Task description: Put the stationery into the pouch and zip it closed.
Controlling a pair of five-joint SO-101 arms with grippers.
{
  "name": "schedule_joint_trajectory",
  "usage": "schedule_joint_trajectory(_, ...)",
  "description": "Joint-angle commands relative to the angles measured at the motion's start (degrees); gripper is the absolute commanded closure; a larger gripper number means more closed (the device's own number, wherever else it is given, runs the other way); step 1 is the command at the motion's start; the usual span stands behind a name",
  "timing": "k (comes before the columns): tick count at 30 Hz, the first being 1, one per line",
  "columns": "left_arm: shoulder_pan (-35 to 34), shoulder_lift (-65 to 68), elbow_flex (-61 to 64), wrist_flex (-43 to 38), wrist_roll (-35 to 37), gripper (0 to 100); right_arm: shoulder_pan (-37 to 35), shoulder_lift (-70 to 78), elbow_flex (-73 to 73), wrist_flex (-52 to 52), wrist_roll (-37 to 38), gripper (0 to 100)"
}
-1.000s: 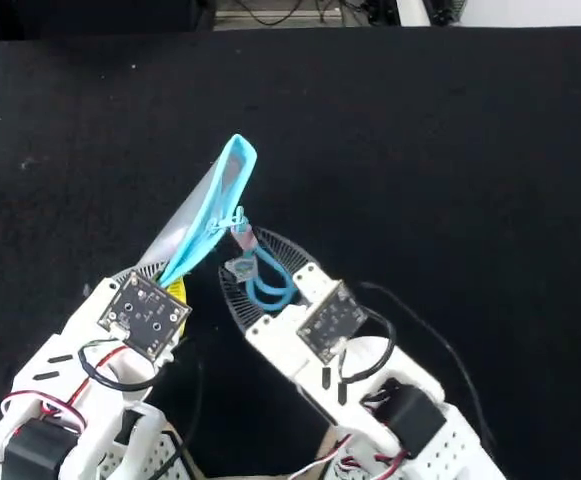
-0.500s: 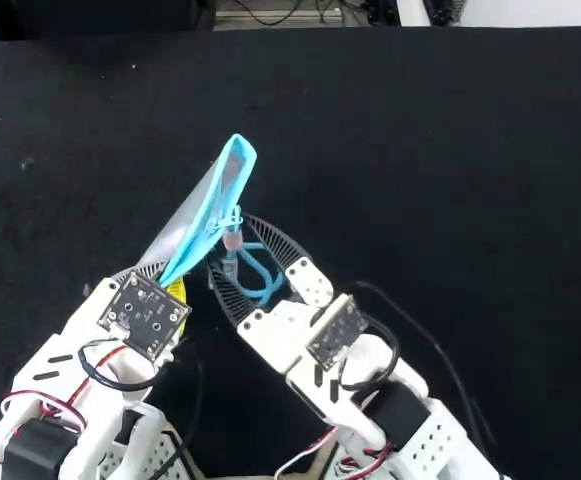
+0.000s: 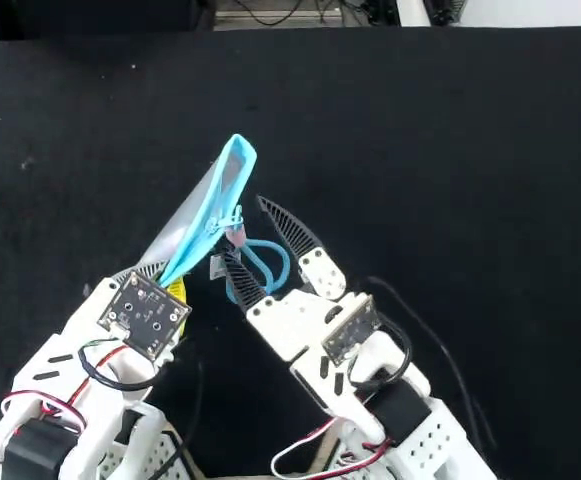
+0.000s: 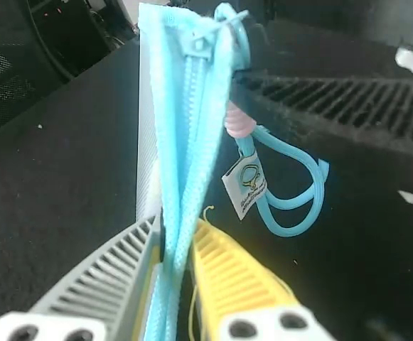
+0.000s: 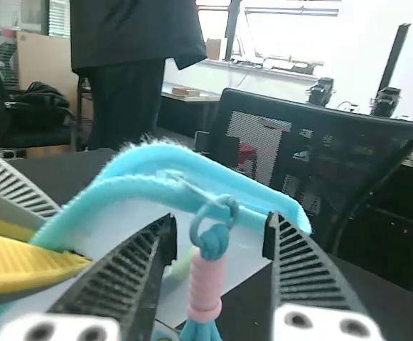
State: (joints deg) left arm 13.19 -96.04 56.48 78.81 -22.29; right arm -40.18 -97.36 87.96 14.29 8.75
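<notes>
The pouch [image 3: 215, 205], clear-sided with a blue zip edge, stands up off the black table [image 3: 450, 150]. My left gripper [image 3: 173, 278] is shut on its lower end; the left wrist view shows the grey and yellow fingers [image 4: 231, 280] clamping the zip strip of the pouch [image 4: 185, 128]. From the zip slider hangs a pull cord [image 4: 291, 202] with a pink bead and a small tag. My right gripper [image 3: 242, 225] is open, a black finger on each side of that cord. Seen from the right wrist, the right gripper [image 5: 217, 241] straddles the bead [image 5: 207, 288] just below the pouch's rim [image 5: 156, 177].
The two arms' bases crowd the near edge of the table. A black office chair [image 5: 320, 163] and a standing person are in the room behind, away from the work.
My right gripper has turned and stayed open around the pull cord, and its arm has swung to the right. The left arm and the pouch have kept still.
</notes>
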Motion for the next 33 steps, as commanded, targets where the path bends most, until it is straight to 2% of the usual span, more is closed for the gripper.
schedule_joint_trajectory(1,-0.2,0.3,2.4,1.7,0.1,97,1.1,-0.8,-0.4,-2.2,-0.4,79.7)
schedule_joint_trajectory(13,-0.2,0.3,2.4,1.7,0.1,97,2.1,-0.8,-0.4,-2.3,-0.4,80.1)
schedule_joint_trajectory(19,-0.2,0.3,2.4,1.7,0.1,97,5.1,-0.8,-0.7,-2.4,-0.4,92.0)
schedule_joint_trajectory(29,-0.2,0.3,2.4,1.7,0.1,97,4.9,-0.8,-0.8,-2.0,-0.4,85.1)
schedule_joint_trajectory(33,-0.2,0.3,2.4,1.7,0.1,97,1.9,-0.8,-0.7,-1.9,-0.1,82.5)
